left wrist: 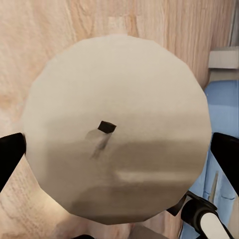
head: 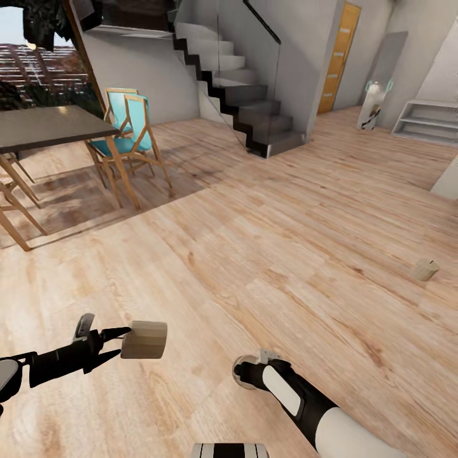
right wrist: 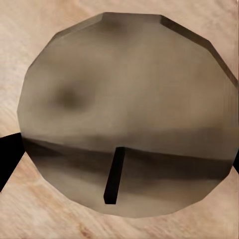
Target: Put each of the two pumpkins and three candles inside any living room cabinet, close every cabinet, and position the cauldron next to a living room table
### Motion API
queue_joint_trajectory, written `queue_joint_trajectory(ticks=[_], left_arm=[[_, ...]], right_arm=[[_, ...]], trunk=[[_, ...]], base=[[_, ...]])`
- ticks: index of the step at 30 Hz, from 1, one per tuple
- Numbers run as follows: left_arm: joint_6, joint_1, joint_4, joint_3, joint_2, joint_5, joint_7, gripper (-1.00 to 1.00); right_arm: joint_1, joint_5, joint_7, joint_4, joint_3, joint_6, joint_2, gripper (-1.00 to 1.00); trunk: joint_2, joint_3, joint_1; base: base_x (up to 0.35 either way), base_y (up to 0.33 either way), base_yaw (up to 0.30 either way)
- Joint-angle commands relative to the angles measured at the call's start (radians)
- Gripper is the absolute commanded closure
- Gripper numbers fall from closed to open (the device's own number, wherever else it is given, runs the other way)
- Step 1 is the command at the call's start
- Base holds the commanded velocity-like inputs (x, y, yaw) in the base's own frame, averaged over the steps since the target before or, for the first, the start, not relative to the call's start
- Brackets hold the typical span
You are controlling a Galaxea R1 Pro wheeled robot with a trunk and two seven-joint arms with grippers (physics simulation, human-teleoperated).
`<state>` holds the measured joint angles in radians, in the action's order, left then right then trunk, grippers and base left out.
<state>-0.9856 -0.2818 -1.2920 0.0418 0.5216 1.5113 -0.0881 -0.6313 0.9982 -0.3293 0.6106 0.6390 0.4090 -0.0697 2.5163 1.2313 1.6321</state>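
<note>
My left gripper (head: 124, 341) is shut on a pale beige candle (head: 145, 339), held well above the wooden floor at the lower left of the head view. The left wrist view looks onto that candle's top (left wrist: 117, 99) with its small dark wick, a black fingertip (left wrist: 10, 157) on either side. My right gripper (head: 245, 372) is low in the middle, shut on a darker olive-brown candle (right wrist: 124, 99) that sits between its fingertips in the right wrist view. Another beige candle (head: 424, 269) stands upright on the floor at the right.
A dark-topped dining table (head: 44, 124) with wooden legs and teal chairs (head: 130, 127) stands at the left. A staircase (head: 242, 95) rises at the back, with an orange door (head: 339, 57) and white low shelves (head: 426, 117) beyond. Open wooden floor (head: 273, 242) spreads ahead.
</note>
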Motion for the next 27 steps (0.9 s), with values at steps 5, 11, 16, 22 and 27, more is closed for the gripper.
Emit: queue_joint_trajectory(ticks=[5,11,16,22,27], left_arm=[[-0.004,0.0,0.0,0.001,0.0,-0.01,-0.009,1.0],[-0.004,0.0,0.0,0.0,0.0,-0.01,-0.009,1.0],[-0.004,-0.002,0.0,0.0,-0.001,-0.011,-0.007,1.0],[-0.004,-0.002,0.0,-0.002,-0.001,-0.013,-0.007,1.0],[-0.004,-0.002,-0.001,-0.002,-0.002,-0.014,-0.007,1.0]], right_arm=[[-0.001,0.01,-0.011,0.001,0.005,0.001,0.001,1.0],[-0.001,0.009,-0.011,0.001,0.005,0.001,0.0,1.0],[-0.001,0.009,-0.011,0.001,0.005,0.001,0.001,1.0],[-0.001,0.01,-0.01,0.001,0.005,0.001,0.001,1.0],[-0.001,0.009,-0.011,0.001,0.005,0.005,0.0,1.0]], trunk=[[-0.001,-0.019,-0.002],[-0.002,-0.042,-0.005],[-0.003,-0.061,-0.007],[-0.005,-0.084,-0.01],[-0.006,-0.104,-0.012]], base=[[-0.079,0.0,0.195],[-0.217,0.0,0.284],[-0.027,0.0,0.292],[-0.001,0.0,0.222],[0.0,0.0,0.027]])
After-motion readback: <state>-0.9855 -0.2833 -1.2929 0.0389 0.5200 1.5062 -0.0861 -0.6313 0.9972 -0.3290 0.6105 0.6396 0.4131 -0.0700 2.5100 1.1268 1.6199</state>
